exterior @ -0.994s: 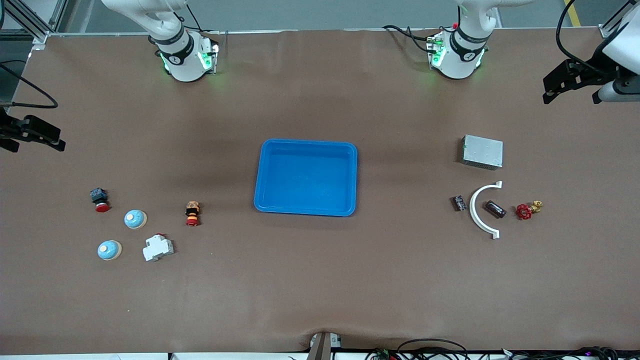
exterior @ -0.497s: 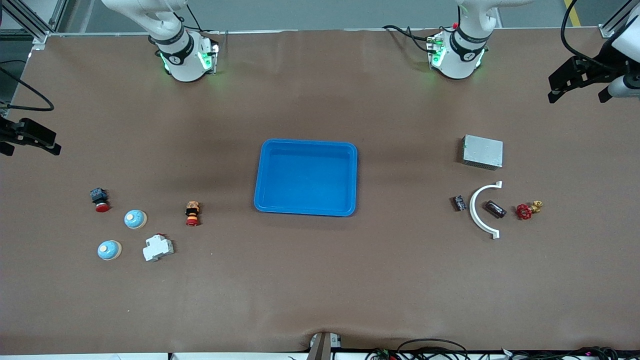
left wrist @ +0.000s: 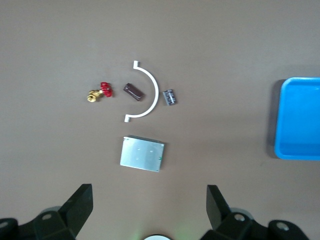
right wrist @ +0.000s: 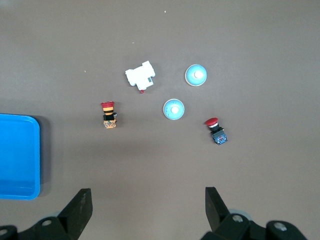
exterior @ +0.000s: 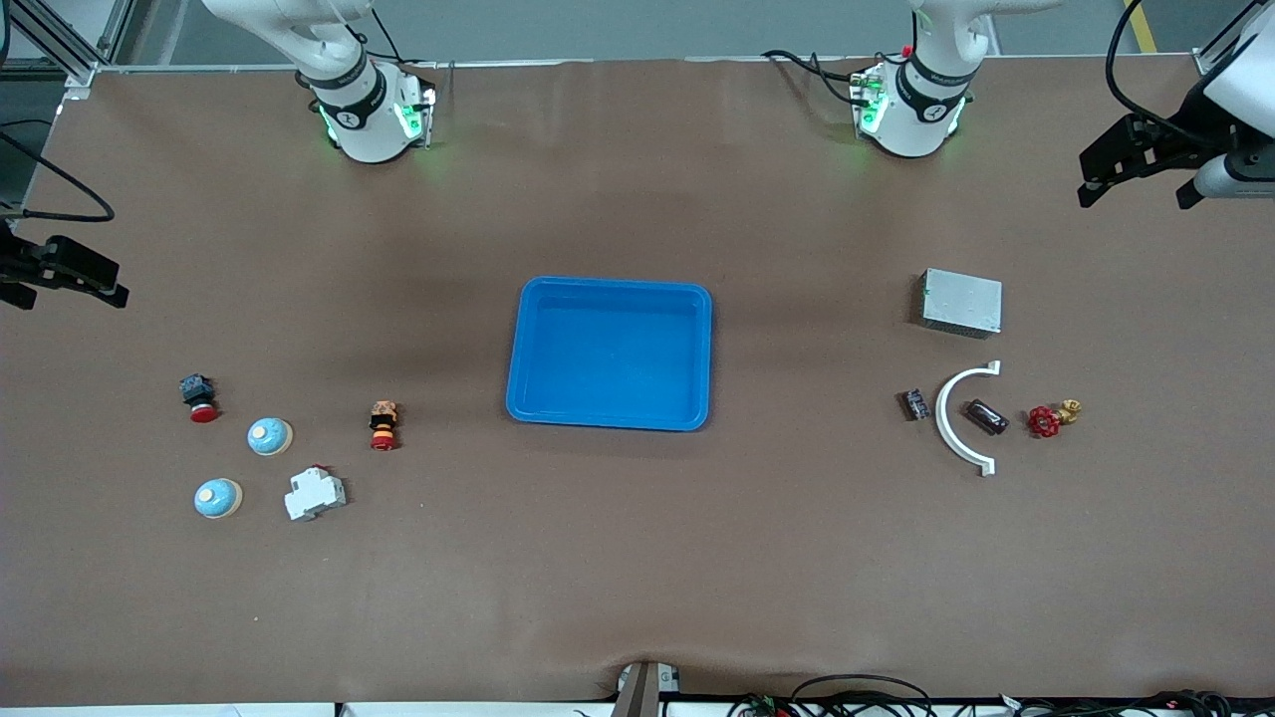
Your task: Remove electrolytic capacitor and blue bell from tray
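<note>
While empty, the tray (exterior: 610, 354) sits mid-table, so could be searched in vain for parts already out. Could also get confused: two bells (exterior: 270, 436) toward the right arm's end, capacitor (exterior: 986, 416) beside the arc (exterior: 964, 418) toward the left arm's. Left gripper (exterior: 1141, 169) and right gripper (exterior: 62, 271) wait high at the table ends, fingers spread. Clearest in the wrist views: bells' white knobs, fingers (left wrist: 75, 210) apart.

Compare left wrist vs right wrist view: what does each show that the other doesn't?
Left wrist only: grey metal box, white curved bracket, dark capacitor, small dark part, red-handled valve, left gripper jaws open.
Right wrist only: two blue bells, white breaker, two red-capped push buttons, right gripper jaws open.
Both: the blue tray, nothing in the part shown.
</note>
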Controlling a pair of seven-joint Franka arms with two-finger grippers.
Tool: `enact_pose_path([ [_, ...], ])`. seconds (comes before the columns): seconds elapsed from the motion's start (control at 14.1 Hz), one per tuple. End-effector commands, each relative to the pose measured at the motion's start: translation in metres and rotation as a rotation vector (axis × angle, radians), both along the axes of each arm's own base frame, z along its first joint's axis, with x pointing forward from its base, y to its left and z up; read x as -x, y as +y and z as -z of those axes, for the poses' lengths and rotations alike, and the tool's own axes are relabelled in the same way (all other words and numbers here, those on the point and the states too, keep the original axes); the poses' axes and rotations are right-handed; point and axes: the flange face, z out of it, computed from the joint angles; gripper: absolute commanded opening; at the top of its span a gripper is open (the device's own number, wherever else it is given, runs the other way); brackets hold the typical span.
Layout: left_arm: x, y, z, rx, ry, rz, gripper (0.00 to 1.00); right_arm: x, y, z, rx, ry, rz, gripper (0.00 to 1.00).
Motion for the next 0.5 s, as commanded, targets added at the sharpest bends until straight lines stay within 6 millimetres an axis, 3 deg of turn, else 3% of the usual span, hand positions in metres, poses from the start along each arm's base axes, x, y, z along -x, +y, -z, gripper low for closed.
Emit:
enact_pose_path([
  [0.0, 0.0007, 0.0048, -0.006, 0.033, 0.011, 0.009, 1.0, -0.0002, 0.0014, -0.0008, 0.013, 0.006, -0.005, 1.0],
  [0.43, -0.0003, 0.0082, -0.0041, 0.02, 0.016, -0.002, 1.0, -0.0009, 0.0021, 0.0, 0.015, 0.006, -0.008, 1.0],
])
